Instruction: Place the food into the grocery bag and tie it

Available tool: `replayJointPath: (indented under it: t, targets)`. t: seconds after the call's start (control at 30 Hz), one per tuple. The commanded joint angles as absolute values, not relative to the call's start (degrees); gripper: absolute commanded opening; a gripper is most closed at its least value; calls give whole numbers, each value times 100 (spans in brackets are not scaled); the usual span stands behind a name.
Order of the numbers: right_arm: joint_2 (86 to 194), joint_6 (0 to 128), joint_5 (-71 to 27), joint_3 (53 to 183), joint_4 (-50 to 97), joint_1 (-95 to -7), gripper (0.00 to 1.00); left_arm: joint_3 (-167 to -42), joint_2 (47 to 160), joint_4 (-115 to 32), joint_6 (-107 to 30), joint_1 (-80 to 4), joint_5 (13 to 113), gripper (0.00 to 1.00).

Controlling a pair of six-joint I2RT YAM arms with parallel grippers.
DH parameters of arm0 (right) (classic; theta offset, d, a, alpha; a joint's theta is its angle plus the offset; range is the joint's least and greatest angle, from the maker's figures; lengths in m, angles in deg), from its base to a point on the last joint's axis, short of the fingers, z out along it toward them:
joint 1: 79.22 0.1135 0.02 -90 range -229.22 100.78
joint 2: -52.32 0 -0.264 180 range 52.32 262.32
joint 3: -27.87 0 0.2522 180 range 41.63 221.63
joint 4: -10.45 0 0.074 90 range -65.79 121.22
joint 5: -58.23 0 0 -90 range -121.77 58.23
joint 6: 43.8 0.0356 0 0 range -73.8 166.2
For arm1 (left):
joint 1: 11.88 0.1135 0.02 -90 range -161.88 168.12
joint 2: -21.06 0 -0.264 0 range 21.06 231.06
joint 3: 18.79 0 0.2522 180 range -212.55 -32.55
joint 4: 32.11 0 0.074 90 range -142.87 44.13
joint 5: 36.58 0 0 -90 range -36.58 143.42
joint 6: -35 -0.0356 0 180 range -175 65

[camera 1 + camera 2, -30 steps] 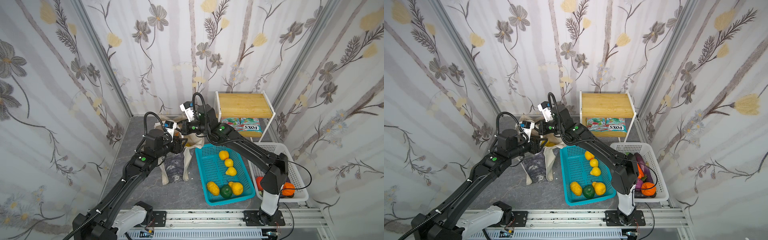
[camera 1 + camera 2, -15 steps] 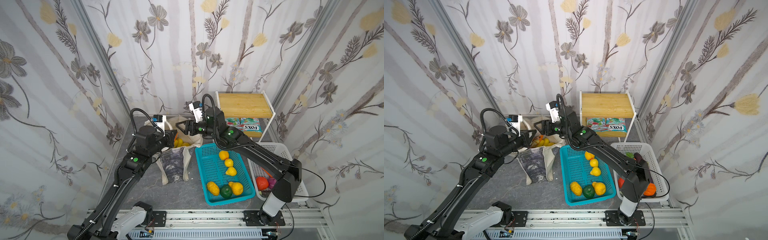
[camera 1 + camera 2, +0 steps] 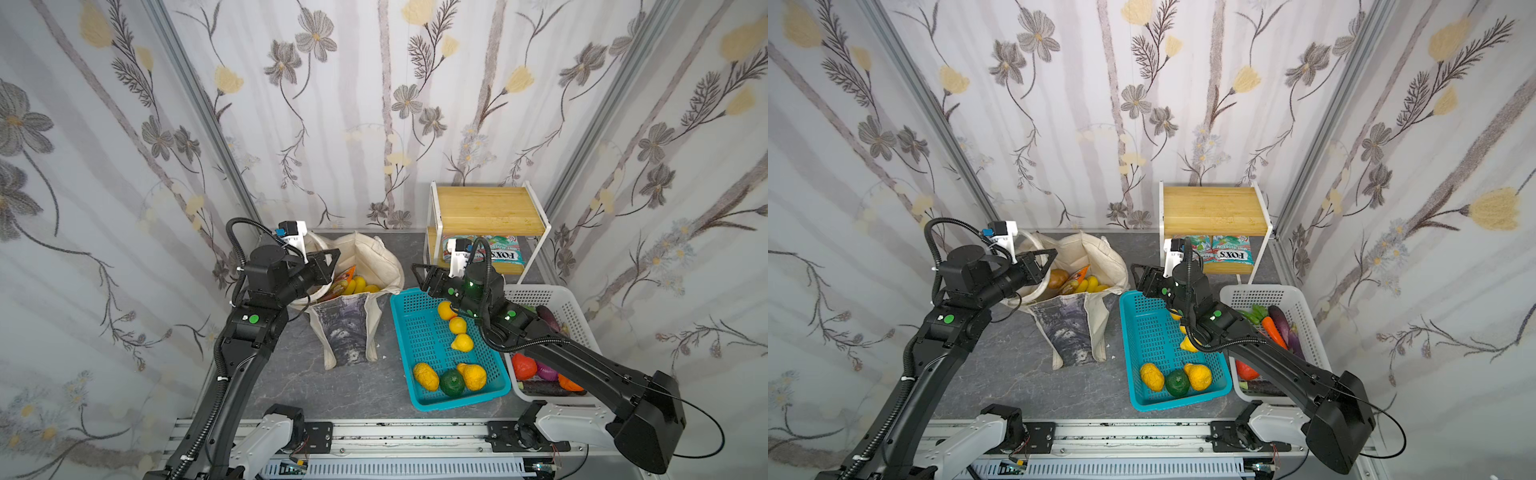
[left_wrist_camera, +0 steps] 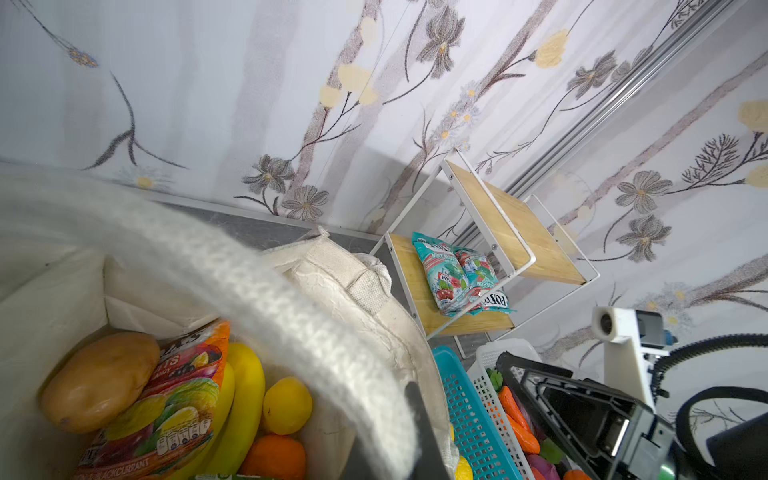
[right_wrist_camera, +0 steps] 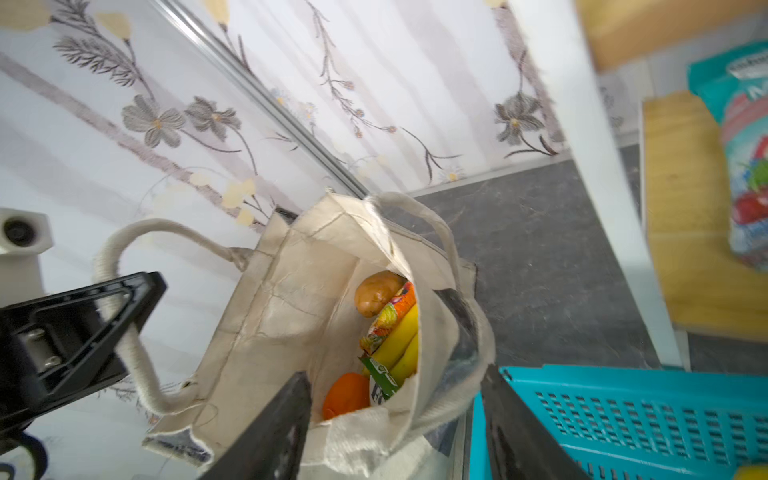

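Left end effector (image 3: 331, 259) hangs at the left rim of the grocery bag (image 3: 382, 266) in both top views, jaws closed. Just right of the bag, the right end effector (image 3: 419, 276) hovers above the far corner of the teal basket (image 3: 397, 328), jaws spread and empty. From where I stand the bag sits upright on the grey surface (image 3: 299, 374), mouth gaping. Bare surface lies in front of it and to its left, while the basket's long edge runs just beside its right side.

Left wrist view: a cream strap handle (image 4: 249, 282) sweeps across the bag's mouth. Inside lie a brown bulb (image 4: 99, 382), snack packet (image 4: 166, 411), bananas (image 4: 249, 374), lemon (image 4: 286, 405) and orange (image 4: 274, 457).

Right wrist view: the left end effector (image 5: 137, 297) pinches that strap handle (image 5: 124, 232) left of the bag. A second strap (image 5: 451, 249) droops loose over the bag's right rim, near the spread fingers (image 5: 286, 424).
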State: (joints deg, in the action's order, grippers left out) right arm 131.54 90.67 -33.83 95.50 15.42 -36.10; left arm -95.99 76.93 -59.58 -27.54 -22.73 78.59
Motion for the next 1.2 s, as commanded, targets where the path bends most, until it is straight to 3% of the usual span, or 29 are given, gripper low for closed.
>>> replayJointPath:
  t: [0.0, 0.47, 1.07, 1.17]
  targets:
    - [13135, 10122, -3425, 9339, 1222, -3569, 70, -9697, 7614, -5773, -2608, -2245, 7923, 0]
    - [13399, 11997, -3535, 8109, -433, -3338, 67, -9506, 7478, -5782, -2771, -2190, 7683, 0]
    - [15078, 13347, -2481, 8746, -2143, -3255, 61, -9486, 7406, -5785, -2858, -2146, 7812, 0]
    - [15349, 13581, -2495, 8746, -2568, -3255, 56, -9482, 7432, -5791, -2859, -2146, 7811, 0]
